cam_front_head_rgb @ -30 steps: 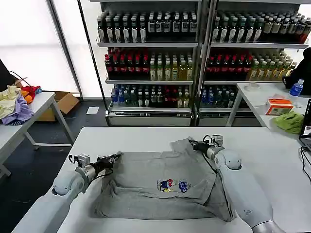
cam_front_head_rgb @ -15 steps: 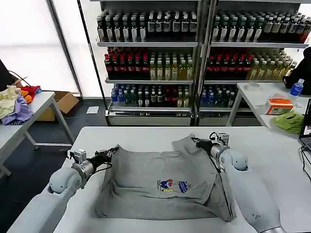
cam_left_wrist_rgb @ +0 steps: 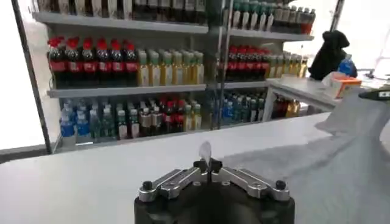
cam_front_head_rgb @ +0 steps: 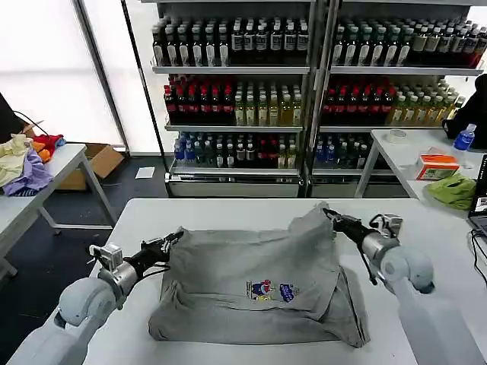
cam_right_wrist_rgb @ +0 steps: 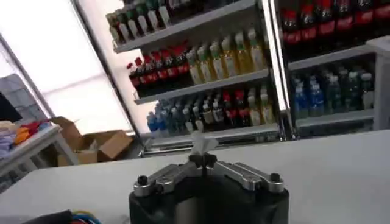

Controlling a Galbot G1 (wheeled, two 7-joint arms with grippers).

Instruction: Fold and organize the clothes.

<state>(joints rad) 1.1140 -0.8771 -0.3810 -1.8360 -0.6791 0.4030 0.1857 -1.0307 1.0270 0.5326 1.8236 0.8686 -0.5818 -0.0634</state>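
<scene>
Both jaws pinch cloth! In the head view, the left gripper (cam_front_head_rgb: 171, 242) and right gripper (cam_front_head_rgb: 332, 218) have risen, lifting the shirt (cam_front_head_rgb: 259, 285) edge off the table (cam_front_head_rgb: 228, 209), so the fold is underway. Left wrist: fingertips (cam_left_wrist_rgb: 208, 165) meet on a grey tuft. Right wrist: the same nip (cam_right_wrist_rgb: 203, 159).

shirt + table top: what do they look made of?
Shirt: soft light grey knit, probably cotton jersey; matte, it drapes and creases, tenting where the left tool and right tool pinch its corners. A small printed logo sits on the chest.
Table: smooth white top, likely laminate or painted board; flat, uniform, faint sheen. Exact material can't be told.
</scene>
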